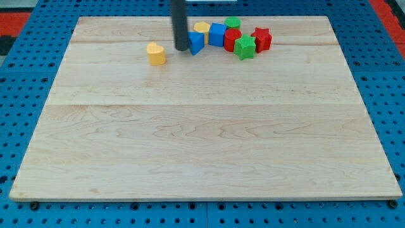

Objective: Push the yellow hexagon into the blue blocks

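Rod tip beside the yellow hexagon, at the blue blocks

The tip (182, 49), a bare rod with no claw, touches the blue triangular block (197, 42); the yellow hexagonal block (202, 29) lies up-right, apparently already touching the blue cube (218, 34).

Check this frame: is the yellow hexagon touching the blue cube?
Touching. In the camera view, the yellow hexagon sits flush against the left side of the blue cube, with no board showing between them. My tip is just left of the blue triangle.
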You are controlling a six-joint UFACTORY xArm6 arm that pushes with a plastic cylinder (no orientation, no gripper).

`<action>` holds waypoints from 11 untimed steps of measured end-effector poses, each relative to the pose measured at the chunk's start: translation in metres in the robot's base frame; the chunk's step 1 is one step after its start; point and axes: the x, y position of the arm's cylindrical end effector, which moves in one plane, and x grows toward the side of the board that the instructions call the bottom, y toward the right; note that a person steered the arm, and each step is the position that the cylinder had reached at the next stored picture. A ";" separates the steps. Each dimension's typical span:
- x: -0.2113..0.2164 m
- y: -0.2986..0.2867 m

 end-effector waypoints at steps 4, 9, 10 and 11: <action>0.004 -0.037; -0.059 0.010; -0.044 0.005; -0.044 -0.004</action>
